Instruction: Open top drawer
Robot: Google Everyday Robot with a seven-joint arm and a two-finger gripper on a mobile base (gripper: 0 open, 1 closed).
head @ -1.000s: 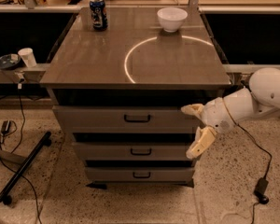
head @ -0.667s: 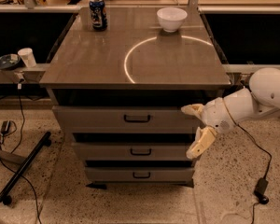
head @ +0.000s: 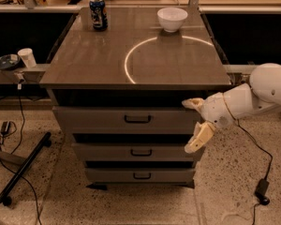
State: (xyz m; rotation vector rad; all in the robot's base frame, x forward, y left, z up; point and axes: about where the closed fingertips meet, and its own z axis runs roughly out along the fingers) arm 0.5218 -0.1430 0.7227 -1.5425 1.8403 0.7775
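Dim warm light; ring glare [head: 126, 65]; pincer [head: 195, 124] right.

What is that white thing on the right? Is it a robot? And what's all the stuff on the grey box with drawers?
Yes, it is a robot. The white thing is its arm. At the tip is the gripper, a hand with just two fingers. They are spread open and hold nothing.

There is only one picture, looking down from above and in front at a grey cabinet. On top stand a drinks can and a white bowl. The bright ring looks like a lamp's reflection.

Below are three drawers. The top drawer is the biggest, with a small dark handle in the middle. The gripper is by that drawer's right end, not on the handle. The robot's job is to pull this drawer open.
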